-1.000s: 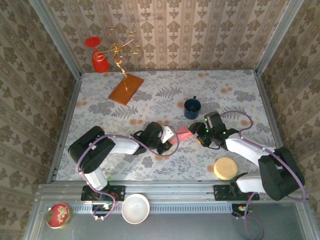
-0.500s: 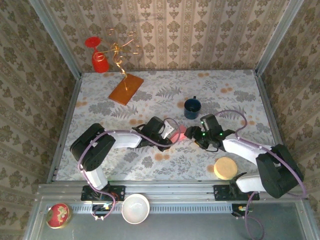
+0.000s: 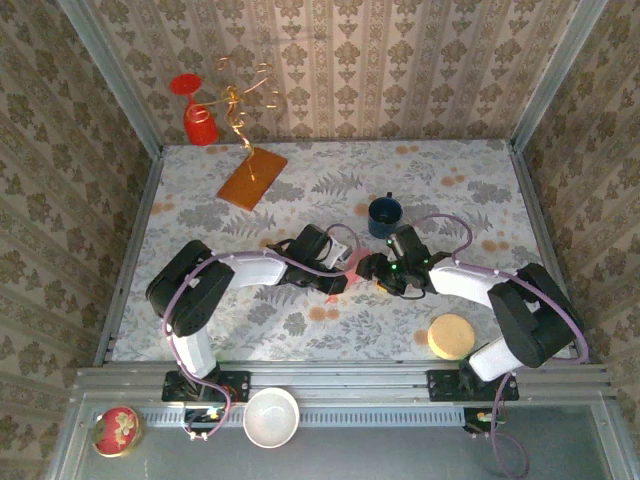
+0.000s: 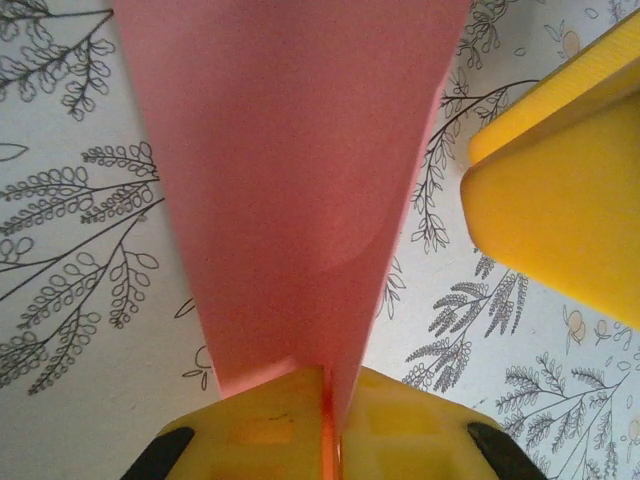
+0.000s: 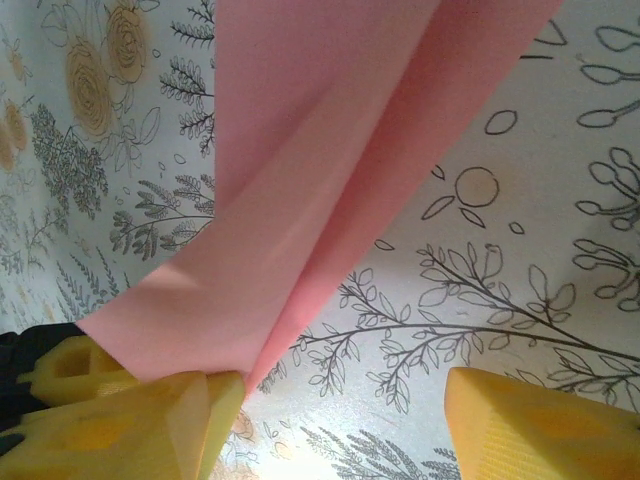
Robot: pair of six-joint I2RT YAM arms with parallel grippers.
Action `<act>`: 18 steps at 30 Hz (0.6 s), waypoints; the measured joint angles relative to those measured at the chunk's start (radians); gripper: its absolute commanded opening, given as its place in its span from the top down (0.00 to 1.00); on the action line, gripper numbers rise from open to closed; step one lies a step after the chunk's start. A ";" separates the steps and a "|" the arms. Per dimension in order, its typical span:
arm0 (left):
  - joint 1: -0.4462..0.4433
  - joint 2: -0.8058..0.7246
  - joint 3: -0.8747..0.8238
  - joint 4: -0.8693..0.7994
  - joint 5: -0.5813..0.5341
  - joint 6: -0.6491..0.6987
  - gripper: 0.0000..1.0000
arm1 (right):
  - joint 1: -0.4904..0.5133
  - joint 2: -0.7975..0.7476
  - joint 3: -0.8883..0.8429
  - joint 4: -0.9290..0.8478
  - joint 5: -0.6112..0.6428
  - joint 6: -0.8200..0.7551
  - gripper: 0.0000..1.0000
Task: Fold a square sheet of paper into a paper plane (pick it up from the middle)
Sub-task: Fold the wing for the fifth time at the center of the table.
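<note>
Left end effector [image 4: 328, 420] is clenched on the sheet of paper [image 4: 290, 180]. The paper is folded over into 1 long strip, and its long axis points straight out ahead of the fingers, above the desk [image 4: 80, 330]. Right end effector [image 5: 335, 400] is released with its 2 fingers spread. The strip's creased edge comes down right at 1 finger [image 5: 150, 400], can't tell if it touches. From above, the paper sits between both end effectors. A blue cup [image 3: 384, 213] sits just beyond the right one, a yellow disc [image 3: 450, 336] is back by its arm, and an orange board [image 3: 252, 177] is well apart, past the left one.
</note>
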 measured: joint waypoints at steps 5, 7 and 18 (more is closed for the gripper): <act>0.006 0.023 0.032 -0.039 0.011 -0.027 0.88 | 0.003 0.028 0.027 0.000 -0.005 -0.025 0.38; 0.010 0.034 0.042 -0.049 0.019 -0.039 0.88 | 0.004 0.040 0.041 -0.002 -0.006 -0.039 0.40; 0.019 0.065 0.078 -0.081 0.069 -0.067 0.88 | 0.004 0.104 0.085 -0.019 -0.003 -0.092 0.43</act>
